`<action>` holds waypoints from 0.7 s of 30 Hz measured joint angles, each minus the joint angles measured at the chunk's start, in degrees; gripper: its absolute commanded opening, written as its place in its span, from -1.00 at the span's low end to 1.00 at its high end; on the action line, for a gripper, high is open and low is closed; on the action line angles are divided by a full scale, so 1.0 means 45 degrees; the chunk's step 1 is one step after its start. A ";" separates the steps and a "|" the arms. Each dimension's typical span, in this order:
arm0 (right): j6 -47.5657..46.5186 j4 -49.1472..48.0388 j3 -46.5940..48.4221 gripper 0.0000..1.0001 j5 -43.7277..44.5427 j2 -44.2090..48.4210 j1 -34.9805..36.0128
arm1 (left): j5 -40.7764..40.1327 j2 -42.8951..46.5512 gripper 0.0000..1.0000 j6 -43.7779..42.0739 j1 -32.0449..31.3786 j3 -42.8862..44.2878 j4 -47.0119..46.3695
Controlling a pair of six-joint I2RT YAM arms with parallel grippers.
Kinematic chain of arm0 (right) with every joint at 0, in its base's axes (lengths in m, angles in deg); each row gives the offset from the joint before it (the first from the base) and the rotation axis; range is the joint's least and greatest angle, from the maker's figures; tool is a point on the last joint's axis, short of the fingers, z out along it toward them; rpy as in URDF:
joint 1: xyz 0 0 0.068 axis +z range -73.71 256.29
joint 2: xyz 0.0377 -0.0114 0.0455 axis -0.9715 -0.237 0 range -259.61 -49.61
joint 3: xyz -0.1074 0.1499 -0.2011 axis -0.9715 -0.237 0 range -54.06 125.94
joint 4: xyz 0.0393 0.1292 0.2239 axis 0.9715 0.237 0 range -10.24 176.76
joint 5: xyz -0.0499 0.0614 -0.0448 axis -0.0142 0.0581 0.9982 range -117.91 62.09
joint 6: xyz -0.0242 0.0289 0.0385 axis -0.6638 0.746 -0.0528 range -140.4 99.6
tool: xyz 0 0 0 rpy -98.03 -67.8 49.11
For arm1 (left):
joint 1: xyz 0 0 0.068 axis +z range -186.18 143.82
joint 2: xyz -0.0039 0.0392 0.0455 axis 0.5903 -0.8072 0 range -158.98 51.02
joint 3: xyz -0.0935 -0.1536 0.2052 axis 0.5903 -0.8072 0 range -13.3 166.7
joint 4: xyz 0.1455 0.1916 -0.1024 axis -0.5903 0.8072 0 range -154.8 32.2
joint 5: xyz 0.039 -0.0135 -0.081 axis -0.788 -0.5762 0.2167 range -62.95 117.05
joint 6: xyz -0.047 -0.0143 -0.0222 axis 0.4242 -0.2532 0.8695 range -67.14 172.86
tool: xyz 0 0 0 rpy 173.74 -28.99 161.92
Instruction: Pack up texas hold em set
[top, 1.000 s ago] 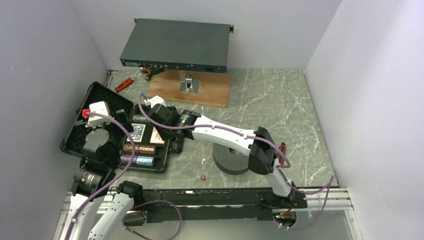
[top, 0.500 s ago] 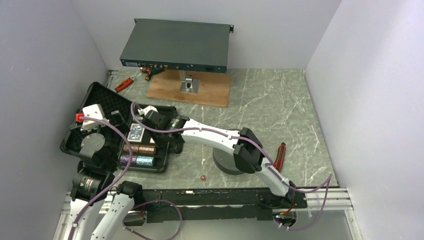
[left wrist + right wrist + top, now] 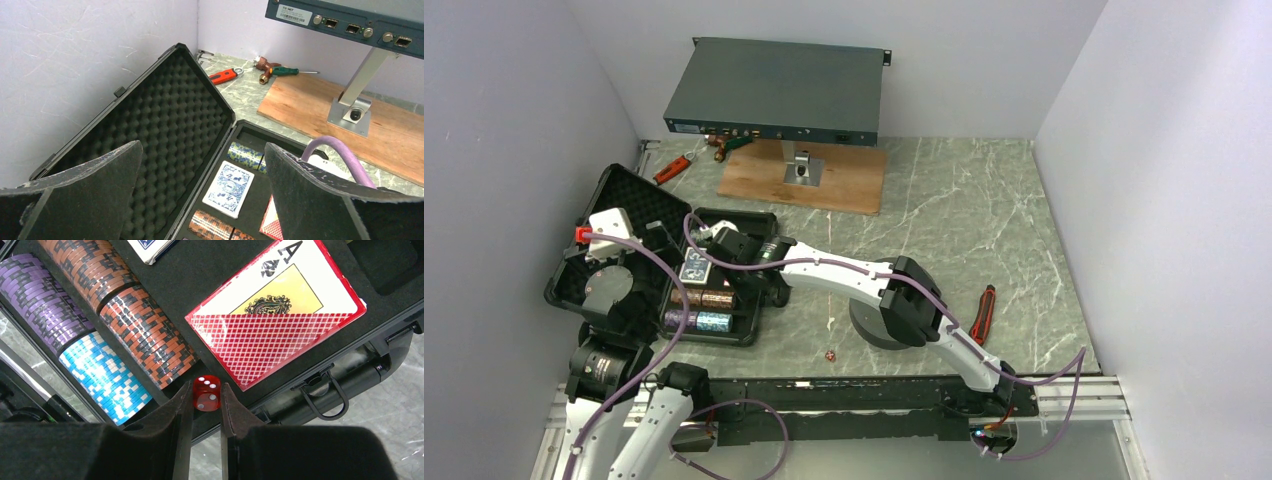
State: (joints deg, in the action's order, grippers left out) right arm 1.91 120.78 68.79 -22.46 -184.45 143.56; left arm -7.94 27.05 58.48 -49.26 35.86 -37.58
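The black briefcase lies open at the table's left, its foam lid tipped back. In its tray lie rows of poker chips, a blue card deck and a red card deck box. My right gripper is shut on a small red die, held just above the tray's edge between the orange chips and the red deck. Over the lid's near end my left gripper hangs wide open and holds nothing. A second red die rests on the table near the front.
A thick grey foam ring sits under my right arm, with a red-handled screwdriver to its right. At the back, a grey rack-mount box stands on a post over a wooden board, beside small tools.
My right arm has come down lower over the case, carrying the die. The left arm has shifted slightly left.
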 measured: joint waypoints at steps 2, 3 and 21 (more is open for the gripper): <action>0.0000 0.0000 0.0000 -0.86 -0.0005 0.0000 -0.0005 | 0.0073 0.0000 0.97 0.0000 0.0010 0.0000 0.0000; 0.0000 0.0000 0.0000 -0.82 -0.0005 0.0000 -0.0005 | 0.0117 0.0000 0.97 0.0000 0.0010 0.0000 0.0000; 0.0185 0.0005 0.0000 0.06 -0.0248 0.0000 -0.0005 | 0.0301 0.0000 0.96 0.0000 0.0141 -0.0019 -0.0005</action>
State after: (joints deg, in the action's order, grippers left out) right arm 2.74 120.80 68.79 -23.57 -184.45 143.53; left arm -6.58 27.05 58.48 -48.62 35.78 -37.60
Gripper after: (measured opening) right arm 0.508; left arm 0.980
